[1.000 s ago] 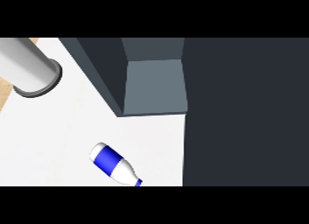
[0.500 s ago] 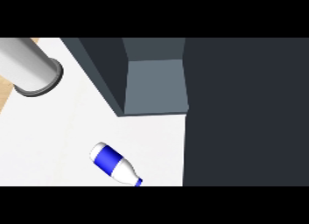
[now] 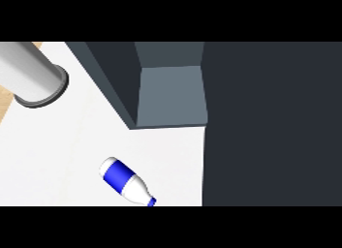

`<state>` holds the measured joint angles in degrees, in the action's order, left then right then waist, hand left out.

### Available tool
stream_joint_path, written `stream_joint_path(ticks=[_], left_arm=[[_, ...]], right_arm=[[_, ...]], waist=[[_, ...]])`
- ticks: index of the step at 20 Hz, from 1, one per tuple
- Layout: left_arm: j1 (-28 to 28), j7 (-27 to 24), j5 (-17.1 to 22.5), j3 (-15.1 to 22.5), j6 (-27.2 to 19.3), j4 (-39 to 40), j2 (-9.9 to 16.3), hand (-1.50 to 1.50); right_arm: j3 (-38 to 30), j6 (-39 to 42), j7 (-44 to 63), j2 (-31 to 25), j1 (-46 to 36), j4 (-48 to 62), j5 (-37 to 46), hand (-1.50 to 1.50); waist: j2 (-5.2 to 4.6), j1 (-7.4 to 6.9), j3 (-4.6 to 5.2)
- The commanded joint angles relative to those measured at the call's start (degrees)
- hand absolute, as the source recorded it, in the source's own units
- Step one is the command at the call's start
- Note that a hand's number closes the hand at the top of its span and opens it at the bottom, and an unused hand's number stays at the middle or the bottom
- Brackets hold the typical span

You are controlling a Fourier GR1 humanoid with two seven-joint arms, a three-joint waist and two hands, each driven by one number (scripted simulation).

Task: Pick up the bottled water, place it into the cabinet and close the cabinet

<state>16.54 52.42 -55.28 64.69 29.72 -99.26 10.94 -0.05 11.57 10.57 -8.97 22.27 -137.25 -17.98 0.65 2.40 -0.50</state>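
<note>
One view only is showing this moment, the head view looking steeply down, and in it the bottled water (image 3: pixel 127 180) is lying on its side on the white counter (image 3: pixel 52 160), its blue label facing up and its small blue cap pointing toward the lower right, close to the dark cabinet door (image 3: pixel 281 126) that is filling the right half of the view. Above the bottle, the grey cabinet (image 3: pixel 172 94) is standing with an inner wall showing, so it seems to be open. A grey cylinder (image 3: pixel 26 72) is standing in the upper left corner, well apart from the bottle; neither hand is showing, so I cannot tell whether either is wide, narrow or holding anything. Judging from this, the pick-up is not yet begun. The risk lies in the bottle being round and on its side: a touch from the flank could be sending it rolling, either against the door or off toward the view's lower edge. The nearby door is also leaving little room for a hand on that side.
</note>
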Motion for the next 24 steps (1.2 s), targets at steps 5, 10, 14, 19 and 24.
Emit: stream_joint_path(ticks=[5,10,14,19,24], left_arm=[[-2.5,4.2,-1.3,8.8,-0.1,4.5,-10.4,-1.50],[-7.2,3.4,-1.0,5.1,3.0,6.3,-10.3,-1.50],[-12.0,2.6,1.9,0.7,7.0,4.9,-10.4,-1.50],[-17.8,-3.4,2.1,-4.0,9.2,13.3,-10.7,-1.50],[-21.5,-6.9,1.5,-7.2,5.9,19.7,-10.3,-1.50]], right_arm=[[-3.0,2.2,0.7,-0.5,6.4,-8.4,-8.0,-1.50],[-4.8,2.8,0.7,-0.7,7.9,-10.0,-9.1,-1.50],[-6.7,3.4,1.4,-1.8,7.1,-9.0,-11.2,-1.50],[-7.3,5.0,0.9,-1.1,11.9,-12.7,-12.3,-1.50],[-8.4,6.7,-0.6,-1.0,16.0,-14.3,-14.2,-1.50]], waist=[[-0.20,0.16,0.47],[-0.35,-0.02,0.50],[-0.60,-0.14,0.52],[-0.50,-0.54,0.55],[-0.40,-0.23,0.59]])
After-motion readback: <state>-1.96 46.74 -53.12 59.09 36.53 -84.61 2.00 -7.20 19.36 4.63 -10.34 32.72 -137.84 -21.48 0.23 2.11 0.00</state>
